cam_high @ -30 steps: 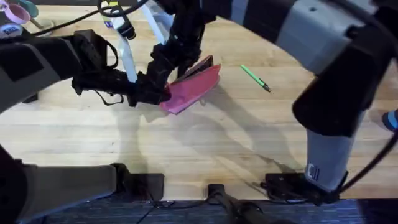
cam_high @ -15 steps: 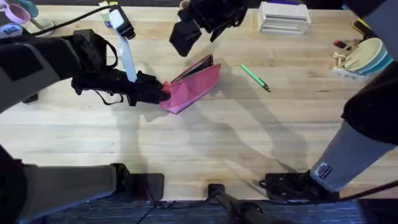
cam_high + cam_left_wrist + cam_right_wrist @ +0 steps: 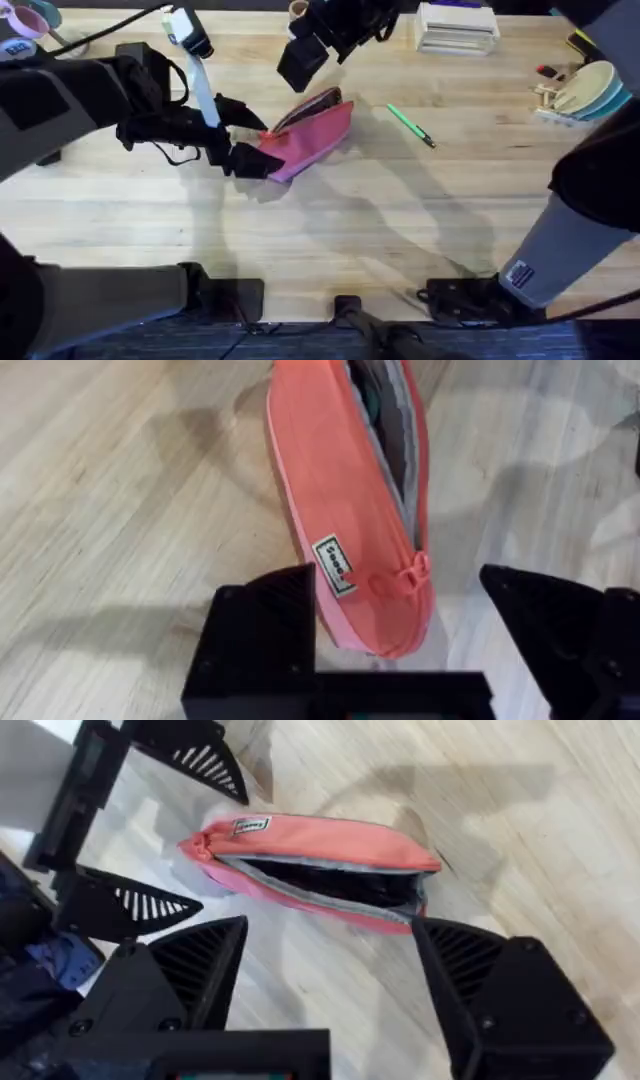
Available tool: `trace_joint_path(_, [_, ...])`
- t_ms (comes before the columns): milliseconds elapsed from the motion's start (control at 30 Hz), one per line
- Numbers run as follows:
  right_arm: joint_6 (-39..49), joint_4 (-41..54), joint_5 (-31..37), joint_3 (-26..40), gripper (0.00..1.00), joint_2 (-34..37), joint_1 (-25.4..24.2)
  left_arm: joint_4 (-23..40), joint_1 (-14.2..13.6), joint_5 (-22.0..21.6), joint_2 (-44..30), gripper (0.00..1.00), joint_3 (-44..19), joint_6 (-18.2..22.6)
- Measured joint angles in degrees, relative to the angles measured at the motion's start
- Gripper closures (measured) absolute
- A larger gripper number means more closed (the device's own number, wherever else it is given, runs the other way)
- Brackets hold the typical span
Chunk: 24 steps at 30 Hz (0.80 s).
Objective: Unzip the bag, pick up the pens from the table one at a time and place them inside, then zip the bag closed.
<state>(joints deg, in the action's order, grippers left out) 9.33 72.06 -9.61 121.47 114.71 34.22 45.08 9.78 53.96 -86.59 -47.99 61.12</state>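
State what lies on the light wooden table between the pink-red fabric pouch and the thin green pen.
Nothing: in the overhead view, only bare light wooden table separates the pink-red fabric pouch from the thin green pen.

Pink-red bag, green pen, pale wood

The bag [image 3: 310, 142] is pink-red with a grey, possibly darker, lining and a small white label; the pen [image 3: 410, 125] is bright green, dark-tipped; the table [image 3: 380, 230] is light planks with visible grain.
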Motion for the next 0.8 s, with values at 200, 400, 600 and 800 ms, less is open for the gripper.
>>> trace_joint_path(200, [5.23, 1.28, 0.0, 0.0, 0.005, -0.04, 0.0, 5.05, -0.02, 0.02, 0.0, 0.005, -3.22, -0.02])
trace_joint_path(400, [14.82, 1.07, 0.24, 0.08, 0.004, -2.99, 0.03, 16.35, 0.0, -6.33, 3.52, 0.005, -14.9, -0.48])
trace_joint_path(600, [22.92, 1.02, 0.31, 0.63, 0.005, -3.69, 0.13, 24.18, 0.0, -9.31, 6.49, 0.005, -21.41, -0.61])
trace_joint_path(800, [29.97, 1.01, 0.66, 0.63, 0.005, -3.69, 0.87, 26.04, 0.0, -10.37, 8.26, 0.006, -24.2, -0.68])
